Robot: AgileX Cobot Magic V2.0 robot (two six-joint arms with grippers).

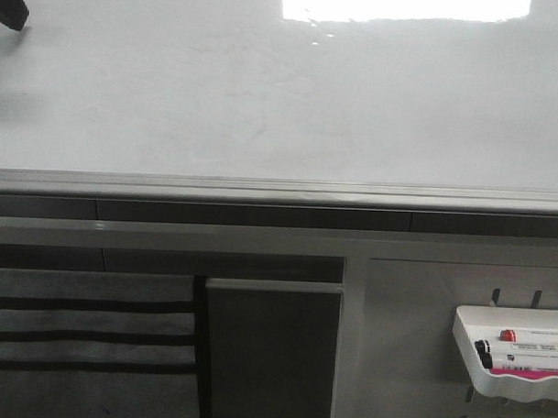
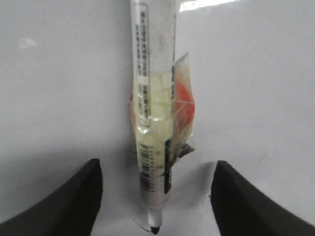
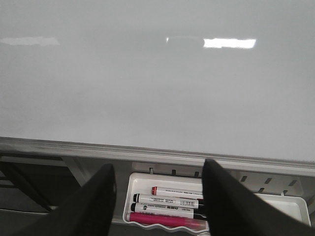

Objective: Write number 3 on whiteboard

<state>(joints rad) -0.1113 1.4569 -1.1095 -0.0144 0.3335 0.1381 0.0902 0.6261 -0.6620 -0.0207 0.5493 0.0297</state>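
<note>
Glossy white, the whiteboard (image 1: 265, 89) fills the upper half of our front view, with a bright light reflection (image 1: 405, 6) at its top edge and a grey metal rim (image 1: 280, 191) along its bottom. We see no finished digit on it; only a short dark stroke (image 2: 143, 227) lies just beside the marker tip in the left wrist view. There, a white-barrelled marker (image 2: 153, 98), wrapped mid-length in clear tape (image 2: 170, 113) over an orange patch, runs down the frame's centre with its black tip (image 2: 155, 229) at or just off the board. Our left gripper (image 2: 156, 196) shows two dark fingers (image 2: 74, 196) spread wide on either side of the marker, neither touching it; what holds the marker we cannot tell. In the front view, a dark part of the left arm (image 1: 9, 5) sits at the upper left corner. Our right gripper (image 3: 157, 196) is likewise spread wide and empty, below the board's rim, over a small white tray (image 3: 147, 182) holding a red-capped marker (image 3: 177, 191), two black-capped markers (image 3: 167, 200) and a pink one (image 3: 165, 222).
</note>
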